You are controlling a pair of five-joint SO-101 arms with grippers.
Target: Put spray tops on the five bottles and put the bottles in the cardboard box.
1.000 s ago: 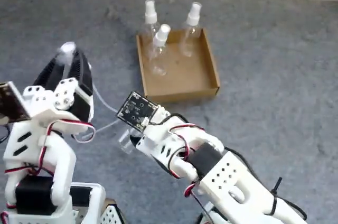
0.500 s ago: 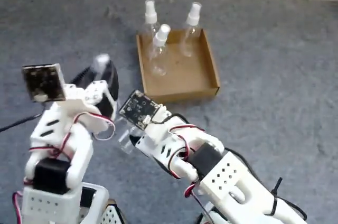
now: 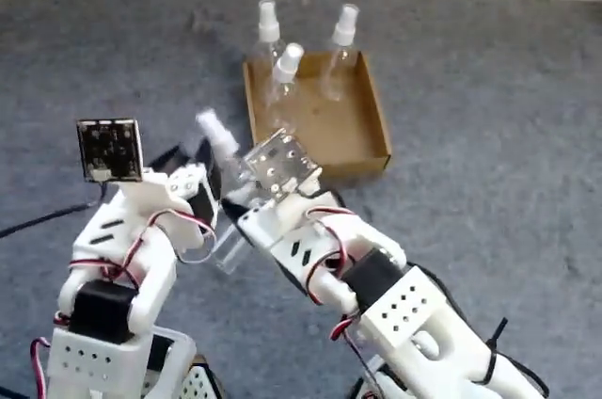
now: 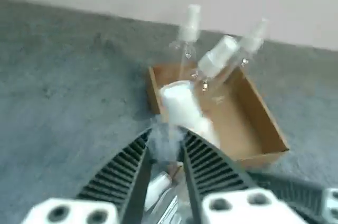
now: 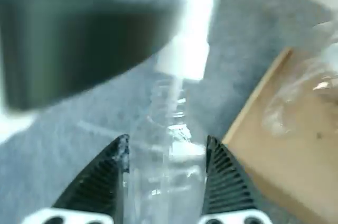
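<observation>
Snugly, spray top [image 4: 183, 106] inside left pincer [image 4: 168, 137]

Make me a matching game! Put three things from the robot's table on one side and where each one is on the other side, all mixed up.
Things:
1. spray top
2. bottle outside the box
3. cardboard box

Places:
A. sitting on the grey carpet
B. held in the left gripper
C. held in the right gripper

Pairs: 1-B, 2-C, 3-A

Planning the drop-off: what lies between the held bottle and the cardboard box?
Bare grey carpet separates the bottle and the cardboard box, seen in the right wrist view.
</observation>
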